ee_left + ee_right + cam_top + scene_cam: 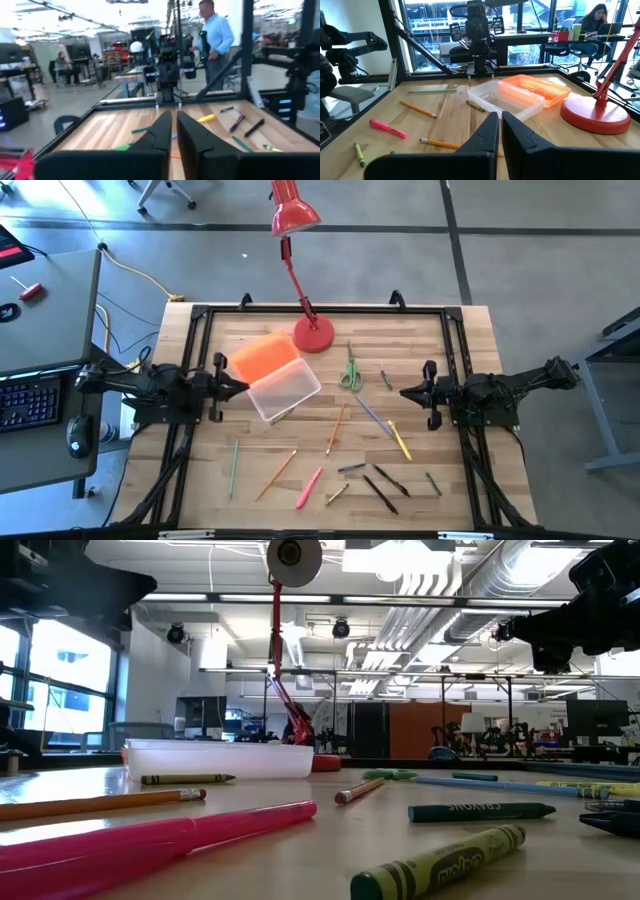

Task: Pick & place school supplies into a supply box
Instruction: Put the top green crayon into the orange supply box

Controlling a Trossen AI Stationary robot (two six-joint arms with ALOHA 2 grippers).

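Note:
The clear supply box (285, 390) stands open and empty at the table's middle left. Its orange lid (264, 357) lies against the box's far-left side. Both show in the right wrist view, the box (506, 98) in front of the lid (538, 88). Pens, pencils and markers lie scattered on the table: a pink marker (309, 488), an orange pencil (276, 474), a yellow marker (400, 440), black markers (385, 485). Green-handled scissors (350, 370) lie near the lamp. My left gripper (243, 387) is slightly open and empty just left of the box. My right gripper (404, 392) is shut and empty right of the scissors.
A red desk lamp stands with its round base (313, 335) at the far middle, close behind the lid. A black frame (320, 310) runs around the table's edges. An olive crayon (476, 105) lies beside the box's near side. A person stands beyond the table in the left wrist view (215, 35).

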